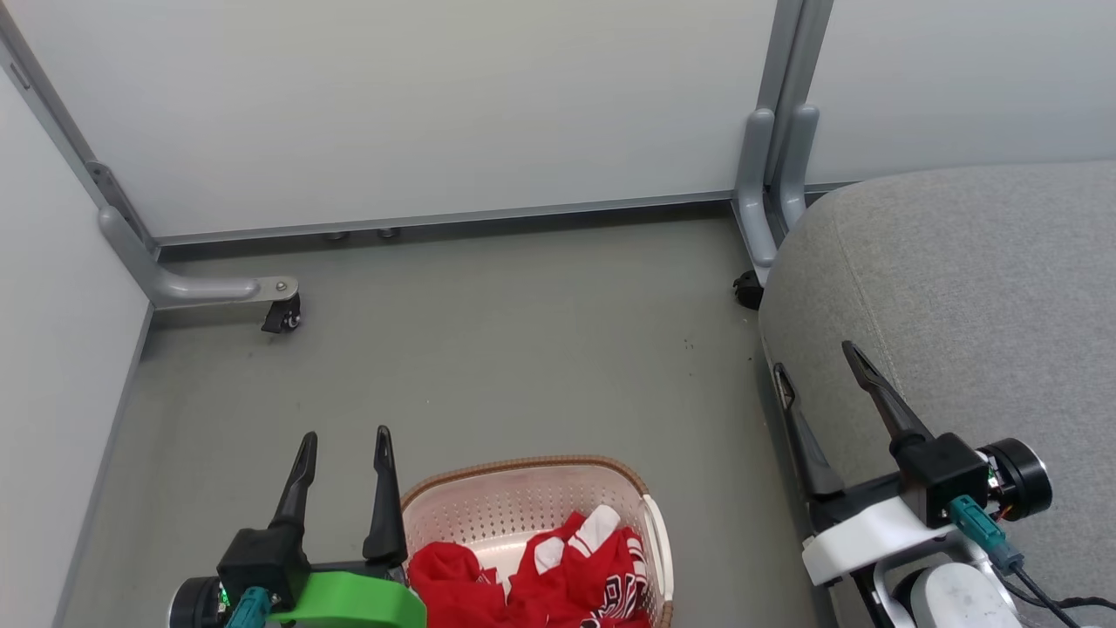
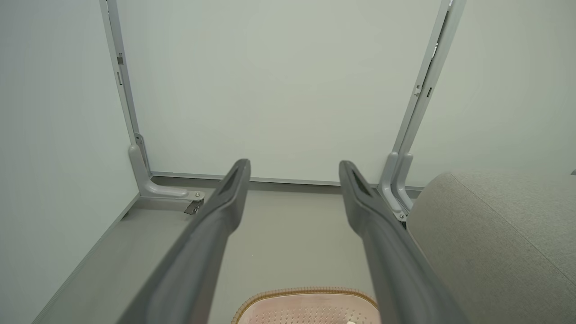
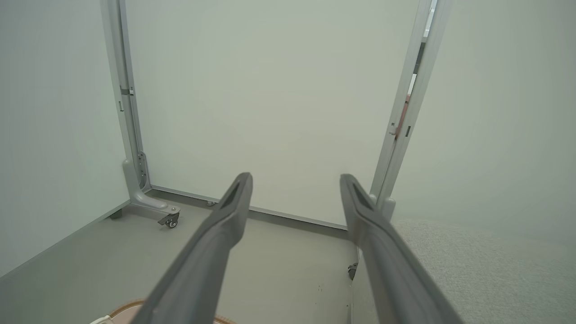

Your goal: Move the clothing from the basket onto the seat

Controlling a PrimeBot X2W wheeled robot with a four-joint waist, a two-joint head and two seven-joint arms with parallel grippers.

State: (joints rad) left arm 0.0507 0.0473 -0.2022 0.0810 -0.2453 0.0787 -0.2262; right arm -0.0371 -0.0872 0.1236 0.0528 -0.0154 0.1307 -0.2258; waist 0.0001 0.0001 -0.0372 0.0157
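Head view: red clothing (image 1: 532, 580) lying in the white basket (image 1: 488, 515), down on the grey floor (image 1: 523, 331). Big grey seat (image 1: 959, 288) at the right, near the basket, with some floor between. Left gripper (image 1: 344, 434) just beside the basket on its left, fingers wide apart, holding nothing. Right gripper (image 1: 813, 358) up by the edge of the seat, fingers apart too, holding nothing.

Red clothing (image 1: 540, 584) crumpled inside cream basket (image 1: 523, 497) on floor; grey seat (image 1: 959, 288) right.
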